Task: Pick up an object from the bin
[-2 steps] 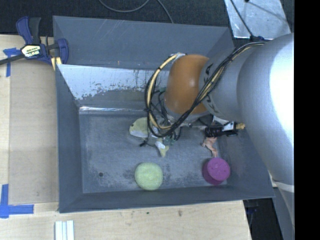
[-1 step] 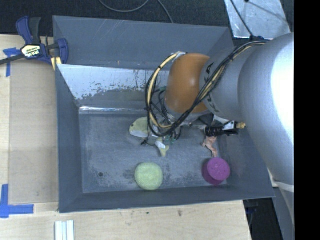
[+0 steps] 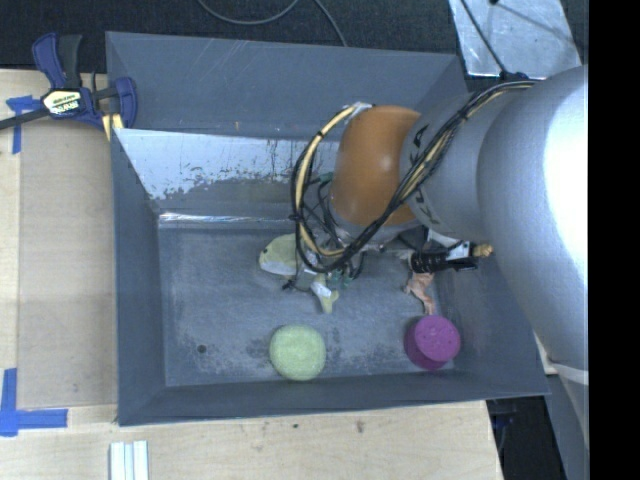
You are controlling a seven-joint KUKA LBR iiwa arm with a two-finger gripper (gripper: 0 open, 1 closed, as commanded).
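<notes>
My gripper [image 3: 322, 291] reaches down to the middle of the bin floor, mostly hidden under the arm's orange cover and cables. A pale yellow-green lump [image 3: 279, 256] lies right beside it on the left, touching or nearly so. A round light-green ball [image 3: 297, 353] rests in front of it near the bin's front wall. To the right lies a small pinkish piece [image 3: 420, 289].
A purple round block [image 3: 432, 341] sits at the front right of the floor. The left part of the floor holds no things. The arm's big grey body covers the bin's right side.
</notes>
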